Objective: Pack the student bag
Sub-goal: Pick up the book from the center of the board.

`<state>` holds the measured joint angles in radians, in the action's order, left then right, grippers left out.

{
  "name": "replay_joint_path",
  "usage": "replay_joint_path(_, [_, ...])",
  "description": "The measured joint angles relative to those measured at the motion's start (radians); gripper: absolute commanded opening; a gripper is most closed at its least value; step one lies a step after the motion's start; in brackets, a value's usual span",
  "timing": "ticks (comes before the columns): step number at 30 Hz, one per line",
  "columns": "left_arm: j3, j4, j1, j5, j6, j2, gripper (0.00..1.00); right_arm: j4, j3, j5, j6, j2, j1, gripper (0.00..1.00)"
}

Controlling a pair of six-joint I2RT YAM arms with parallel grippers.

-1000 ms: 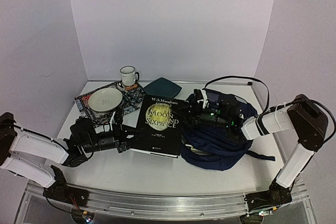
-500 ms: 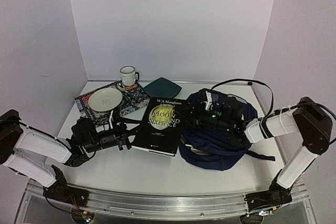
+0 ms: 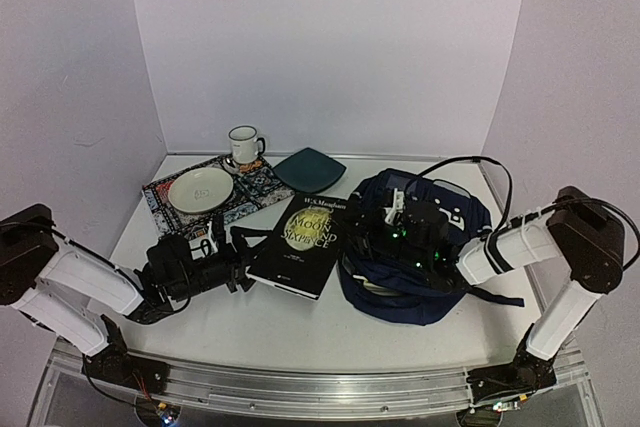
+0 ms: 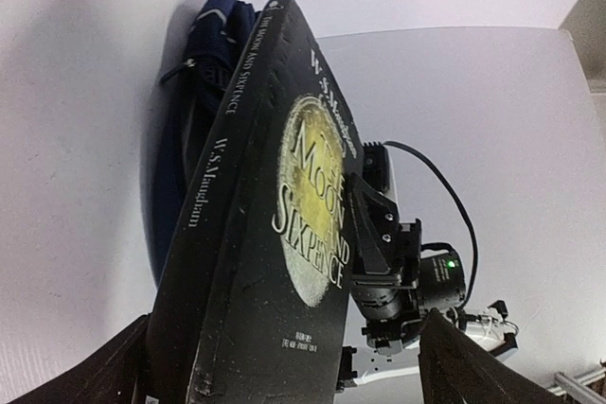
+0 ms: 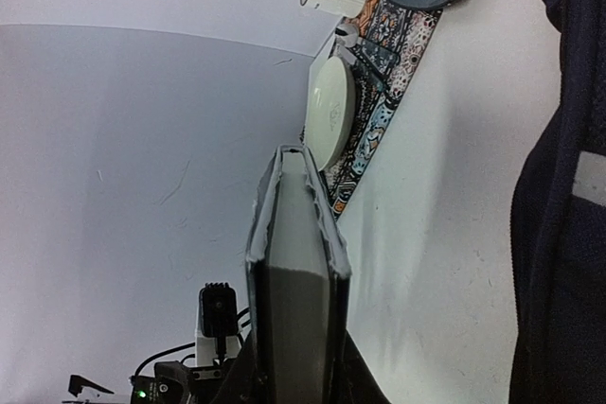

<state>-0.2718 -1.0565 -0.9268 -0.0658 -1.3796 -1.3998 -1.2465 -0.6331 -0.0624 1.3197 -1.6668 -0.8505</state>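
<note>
Feeding the book (image 3: 305,242) into the bag (image 3: 420,282) calls for a steady wrist. The right gripper (image 3: 360,230) is clamped on the book's raised far edge, and the left gripper (image 3: 243,255) stands wide apart at the near edge. The bag slumps right of centre, soft navy cloth. The glossy black cover looks stiff and flat, so it should probably go in edge first while the limp fabric is watched for snags.

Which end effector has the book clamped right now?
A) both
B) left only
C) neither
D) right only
D: the right end effector is closed on the raised edge of the book beside the student bag, while the left end effector stands wide open, not gripping it.
</note>
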Motion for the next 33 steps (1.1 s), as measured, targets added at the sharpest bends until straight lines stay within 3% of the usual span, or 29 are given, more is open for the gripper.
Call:
replay_joint_path(16, [-0.005,-0.067,-0.065,0.154,-0.067,-0.067,0.94,0.004,-0.073,0.178,-0.056,-0.036,-0.043,0.00])
replay_joint_path(25, [-0.062,-0.192,-0.107,0.143,-0.081,-0.208,0.83,0.012,-0.099,0.293,-0.103,-0.048,-0.040,0.00])
replay_joint_path(29, [-0.068,-0.211,-0.119,0.144,-0.075,-0.254,0.73,0.025,-0.099,0.314,-0.119,-0.051,-0.043,0.00])
replay_joint_path(33, [-0.072,-0.215,-0.121,0.152,-0.058,-0.281,0.73,0.028,-0.099,0.331,-0.118,-0.060,-0.049,0.00])
